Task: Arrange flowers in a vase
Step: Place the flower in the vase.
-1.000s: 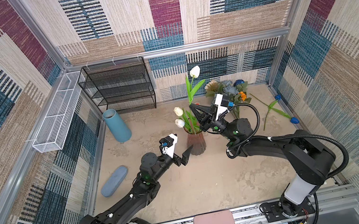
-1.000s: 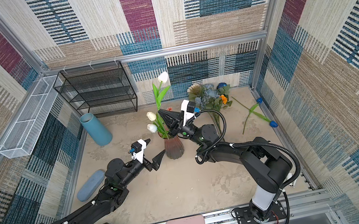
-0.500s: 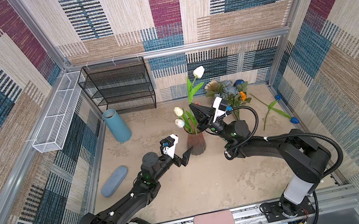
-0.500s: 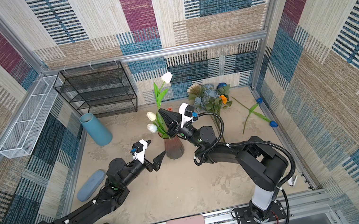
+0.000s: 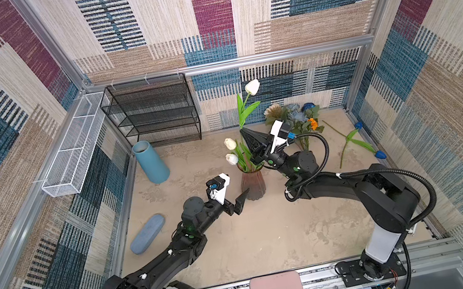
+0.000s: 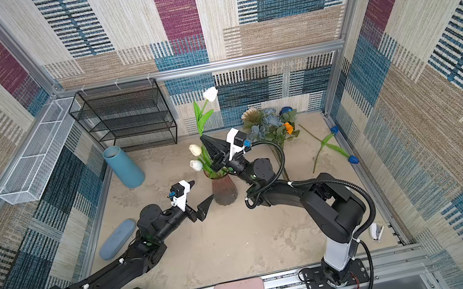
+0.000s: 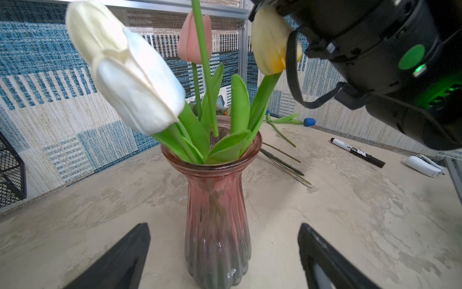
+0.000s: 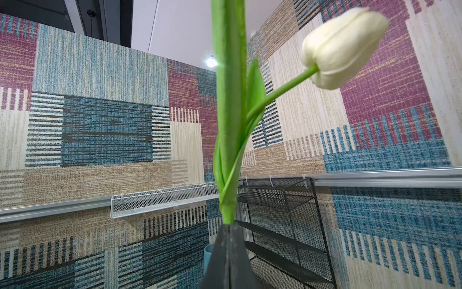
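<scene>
White tulip [image 5: 252,87] staged over the vase [image 5: 252,185], stem end at the mouth, not seated yet.
Right fingers [image 5: 250,139] together, clamped on the stem well above the vase rim. Stem axis is near upright with a slight lean; bloom is high above the vase, cut end about level with the mouth among the seated tulips [image 7: 135,82]. Insert looks like a straight push down along the stem, and that's the right arm's job. Left fingers [image 5: 241,198] apart, beside the vase, pointing toward it, no contact visible. Spare flowers [image 5: 296,117] lie on the table [image 5: 273,241] beyond the vase.
</scene>
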### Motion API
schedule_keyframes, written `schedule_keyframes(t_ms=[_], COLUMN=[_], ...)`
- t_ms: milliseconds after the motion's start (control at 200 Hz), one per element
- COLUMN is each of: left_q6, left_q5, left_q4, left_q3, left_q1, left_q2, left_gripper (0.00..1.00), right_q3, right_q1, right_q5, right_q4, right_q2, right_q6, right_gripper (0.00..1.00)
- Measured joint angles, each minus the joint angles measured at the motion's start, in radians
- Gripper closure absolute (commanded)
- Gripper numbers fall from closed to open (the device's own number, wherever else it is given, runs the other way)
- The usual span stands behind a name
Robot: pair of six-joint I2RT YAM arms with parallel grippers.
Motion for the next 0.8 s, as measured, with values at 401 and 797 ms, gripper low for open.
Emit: schedule_keyframes(t_ms=[401, 797], left_q6=[0.000, 0.003], left_q5=[-0.016, -0.021], left_q4=[-0.002, -0.002], left_q3=[-0.017, -0.018], left_q1=[0.000, 0.000], left_q2=[-0.009, -0.013], left_gripper=[0.05, 0.05], right_q3=[-0.070, -0.100], right_q1=[0.008, 0.008], right_q5=[0.019, 0.040], right_q4=[0.007, -0.060], right_q2=[-0.002, -0.119], right_q6=[-0.034, -0.120], right_gripper=[0.65, 0.49])
